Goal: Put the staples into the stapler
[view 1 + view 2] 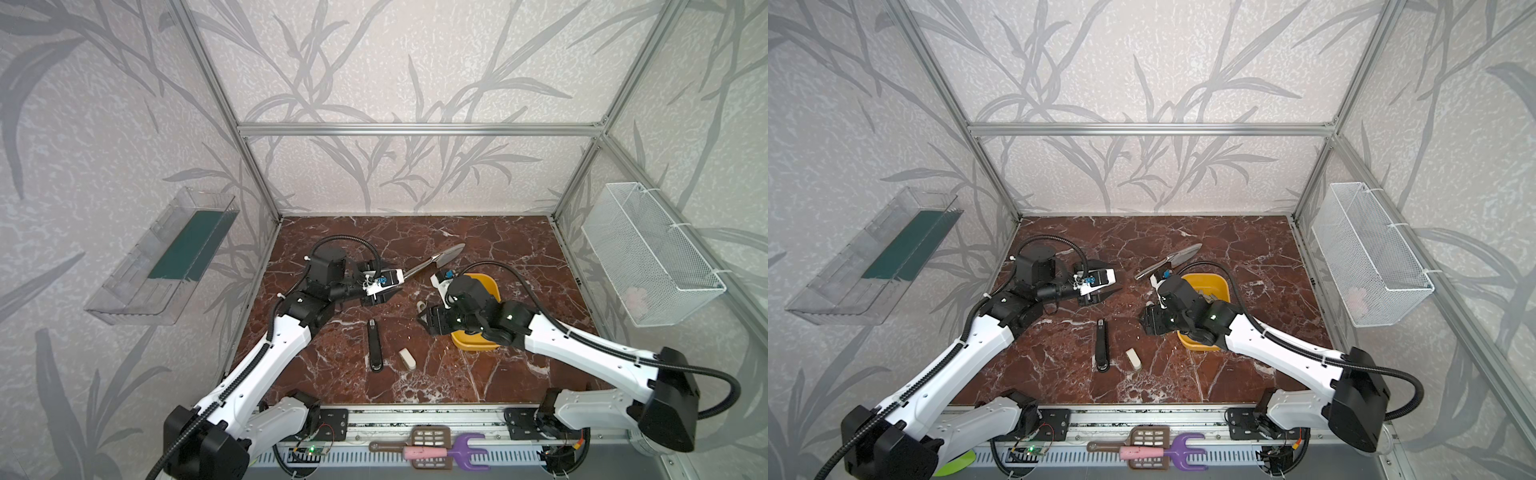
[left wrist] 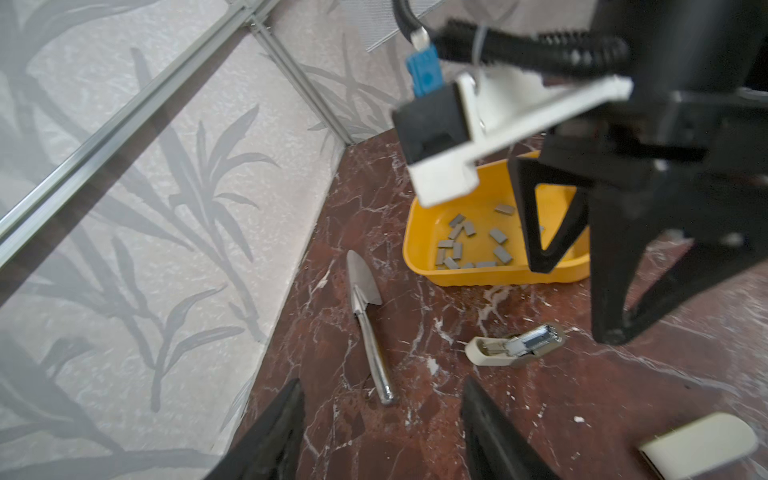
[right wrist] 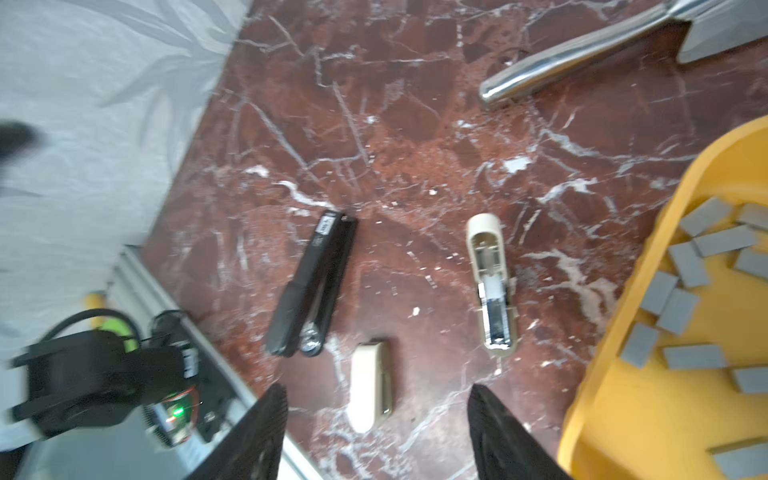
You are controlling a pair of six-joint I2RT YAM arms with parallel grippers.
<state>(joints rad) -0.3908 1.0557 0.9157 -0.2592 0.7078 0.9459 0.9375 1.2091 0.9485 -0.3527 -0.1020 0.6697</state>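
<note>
- Grey metal staples (image 2: pixel 456 249): short flat strips, scattered loose on the floor of a yellow tray (image 2: pixel 498 276). None is gripped.
- Right gripper (image 3: pixel 376 386): jaws are spread with nothing between them. It is held over the marble tabletop (image 1: pixel 415 232), just beside the tray's outer wall, so the staples lie inside the tray to one side of it, clear of its fingers (image 2: pixel 540 257).
- Left gripper (image 2: pixel 382 380): jaws are parted and empty. It is stationed well apart from the tray and the staples.
- Opened beige stapler (image 3: pixel 494 291): laid flat near the right gripper and outside the tray, its metal channel turned upward.
- Closed beige stapler (image 1: pixel 407 358) and black stapler (image 1: pixel 375 345): laid side by side towards the front edge.
- Steel trowel (image 1: pixel 436 259): laid behind the tray.
</note>
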